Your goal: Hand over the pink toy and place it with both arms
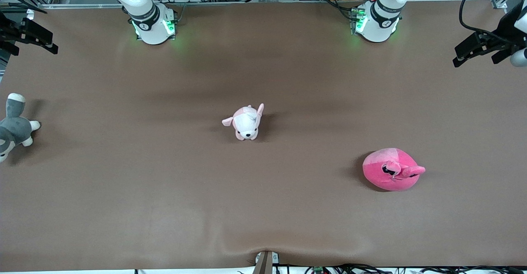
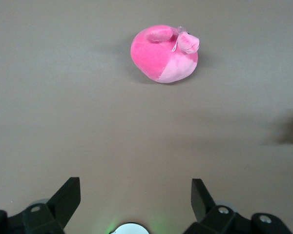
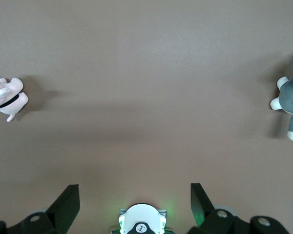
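Front view first: we see the brown table (image 1: pixel 164 208) with the pink toy (image 1: pixel 392 169) lying on it toward the left arm's end, nearer to the front camera than the small puppy plush (image 1: pixel 246 122) that sits about mid-table. We take the puppy as our landmark: the grey dog plush (image 1: pixel 13 126) lies well apart from it at the right arm's end of the table, and the pink toy lies well apart from it toward the other end. Both white arm bases stand along the table edge farthest from the camera, with green lights glowing at their feet, and nothing touches any toy. Left wrist view next: we look down past the left gripper (image 2: pixel 136 195), whose two black fingers (image 2: pixel 68 197) stand wide apart with nothing between them, up in the air over bare table near its own base; the pink toy rests on the cloth, well apart from the fingers. Right wrist view last: the right gripper (image 3: pixel 135 197) also hangs over bare table above its base, fingers spread apart and empty, and we see the puppy at one edge and the grey dog at the other.
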{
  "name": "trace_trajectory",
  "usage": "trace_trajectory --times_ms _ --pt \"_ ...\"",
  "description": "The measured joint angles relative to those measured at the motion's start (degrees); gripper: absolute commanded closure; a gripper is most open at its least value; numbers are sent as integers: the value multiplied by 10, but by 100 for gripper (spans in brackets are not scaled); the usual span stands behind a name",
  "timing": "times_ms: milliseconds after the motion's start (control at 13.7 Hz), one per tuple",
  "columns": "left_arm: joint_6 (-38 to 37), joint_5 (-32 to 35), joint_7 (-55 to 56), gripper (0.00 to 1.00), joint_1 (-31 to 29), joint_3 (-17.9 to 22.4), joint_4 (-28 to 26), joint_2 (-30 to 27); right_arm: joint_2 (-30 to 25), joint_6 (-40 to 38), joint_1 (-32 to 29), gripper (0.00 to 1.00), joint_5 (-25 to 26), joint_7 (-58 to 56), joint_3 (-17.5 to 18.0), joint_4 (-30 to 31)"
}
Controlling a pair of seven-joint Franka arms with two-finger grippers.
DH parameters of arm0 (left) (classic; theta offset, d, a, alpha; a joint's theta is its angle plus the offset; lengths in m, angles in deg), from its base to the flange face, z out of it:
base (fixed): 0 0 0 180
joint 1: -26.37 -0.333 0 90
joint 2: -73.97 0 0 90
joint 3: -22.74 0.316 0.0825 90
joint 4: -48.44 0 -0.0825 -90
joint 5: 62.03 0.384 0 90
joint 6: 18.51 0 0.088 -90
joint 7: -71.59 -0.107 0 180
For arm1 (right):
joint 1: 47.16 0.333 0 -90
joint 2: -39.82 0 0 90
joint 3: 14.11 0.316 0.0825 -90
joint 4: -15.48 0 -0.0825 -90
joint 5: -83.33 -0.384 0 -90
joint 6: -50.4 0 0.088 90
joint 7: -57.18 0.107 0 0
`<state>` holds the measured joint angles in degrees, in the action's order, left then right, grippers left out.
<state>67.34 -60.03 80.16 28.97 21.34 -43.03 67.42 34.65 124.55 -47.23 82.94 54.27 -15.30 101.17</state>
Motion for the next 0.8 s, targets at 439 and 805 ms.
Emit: trace_trajectory --times_ms 439,805 --pt "-3 0 -9 0 -1 2 6 0 0 -4 0 0 0 0 0 0" --pt "-32 0 -10 0 -12 4 12 0 0 -5 0 0 0 0 0 0"
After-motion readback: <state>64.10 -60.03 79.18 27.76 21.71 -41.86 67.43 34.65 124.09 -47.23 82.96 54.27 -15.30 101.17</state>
